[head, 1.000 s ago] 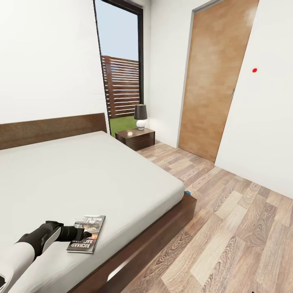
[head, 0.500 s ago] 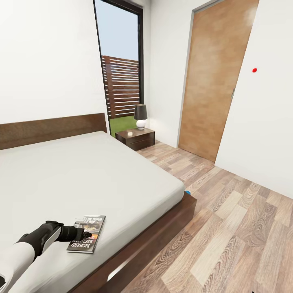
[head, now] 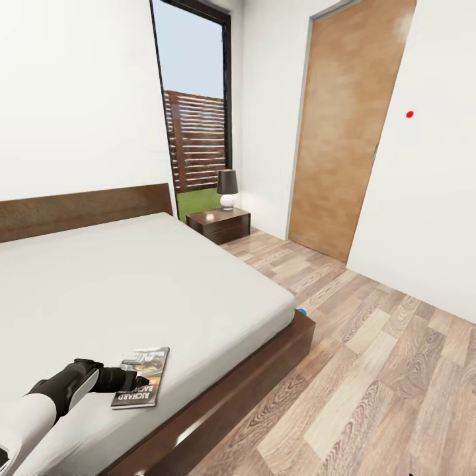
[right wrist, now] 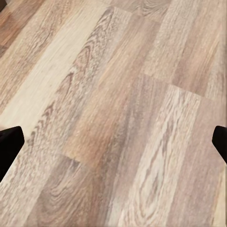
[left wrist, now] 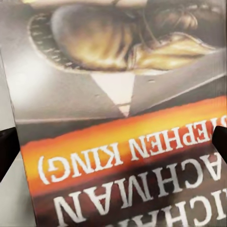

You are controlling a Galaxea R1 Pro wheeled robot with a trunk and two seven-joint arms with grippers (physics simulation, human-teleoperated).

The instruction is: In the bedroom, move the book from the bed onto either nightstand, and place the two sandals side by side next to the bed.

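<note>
Book (head: pixel 141 377) lies flat on the bed (head: pixel 152 291) near its foot-end corner, long axis running away from the left claw (head: pixel 137 381), whose tips are over the book's cover. In the left wrist view the fingertips (left wrist: pixel 8 146) sit spread wide, the left one past the book's edge, the right one over the cover. Farther right, the nightstand (head: pixel 220 223) stands well apart. The right claw (right wrist: pixel 113 142) hangs spread over bare floor.

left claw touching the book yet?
Cannot tell. In the head view the left claw overlaps the book on the bed; in the wrist view one fingertip sits past the cover's edge, the other over it, with neither contact nor gap plain.
</note>
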